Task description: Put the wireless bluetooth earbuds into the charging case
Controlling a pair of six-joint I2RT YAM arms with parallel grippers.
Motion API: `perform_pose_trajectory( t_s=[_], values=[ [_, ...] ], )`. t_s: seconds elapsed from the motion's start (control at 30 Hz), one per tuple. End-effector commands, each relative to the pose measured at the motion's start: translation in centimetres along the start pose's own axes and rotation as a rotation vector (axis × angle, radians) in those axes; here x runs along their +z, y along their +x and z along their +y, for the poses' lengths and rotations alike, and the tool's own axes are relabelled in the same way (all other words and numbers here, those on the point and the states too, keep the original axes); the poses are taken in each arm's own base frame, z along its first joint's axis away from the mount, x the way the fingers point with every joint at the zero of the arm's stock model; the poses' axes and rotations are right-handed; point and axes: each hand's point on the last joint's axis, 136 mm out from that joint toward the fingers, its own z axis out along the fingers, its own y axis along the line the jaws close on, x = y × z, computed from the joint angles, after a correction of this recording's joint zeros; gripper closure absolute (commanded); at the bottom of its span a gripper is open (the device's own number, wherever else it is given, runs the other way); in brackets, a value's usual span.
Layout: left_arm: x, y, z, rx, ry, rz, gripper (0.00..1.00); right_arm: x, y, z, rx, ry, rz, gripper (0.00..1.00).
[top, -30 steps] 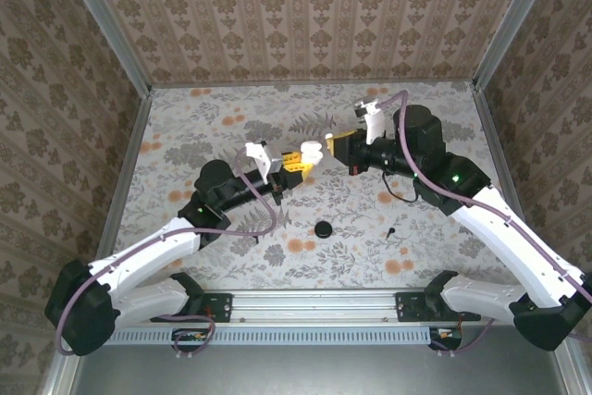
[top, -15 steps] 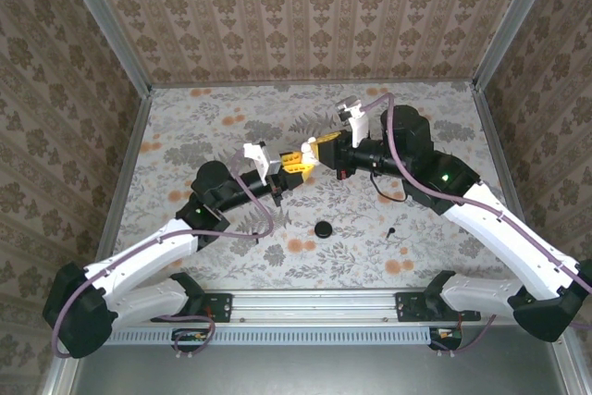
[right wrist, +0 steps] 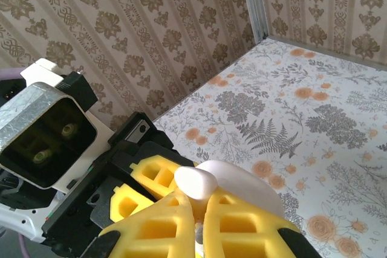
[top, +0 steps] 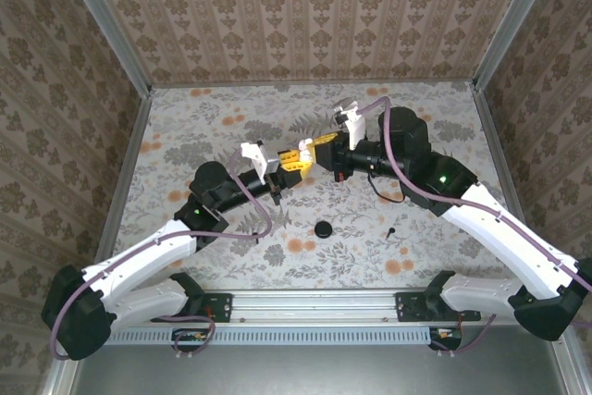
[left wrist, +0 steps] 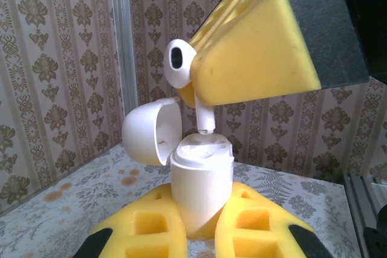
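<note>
As lid [left wrist: 151,132] gapes, glossy rounded case [left wrist: 201,188]

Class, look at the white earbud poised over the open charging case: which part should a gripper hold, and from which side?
Take the earbud by its rounded head, from above, on the side away from the open lid. Its stem points down at the charging case and must stay bare; the right gripper holds it so.

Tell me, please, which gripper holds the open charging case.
The left gripper grips the charging case; the right gripper pinches a white earbud directly over it.
</note>
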Motion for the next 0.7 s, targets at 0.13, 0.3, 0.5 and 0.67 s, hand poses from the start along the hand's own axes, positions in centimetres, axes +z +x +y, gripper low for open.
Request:
perform_pose_trajectory(
  t_s=[0.13,0.3,0.5,0.67],
  values=[
    [-0.2,-2.6,-0.2,0.034,-0.012,-0.064,1.0,0.2,0.1,0.0,-0.04,0.007,-0.018,0.92],
    [-0.3,-3.0,-0.2,0.038,-0.018,-0.074,1.0,0.5,0.5,-0.2,-0.045,0.011,-0.005,0.92],
    [-0.2,-3.1,0.0,0.035,-0.024,-0.075,1.0,0.8,1.3,-0.4,-0.046,0.014,0.016,0.92],
    [-0.2,-3.1,0.0,0.031,-0.027,-0.073,1.0,0.9,1.9,-0.7,-0.037,0.021,0.034,0.87]
  ],
)
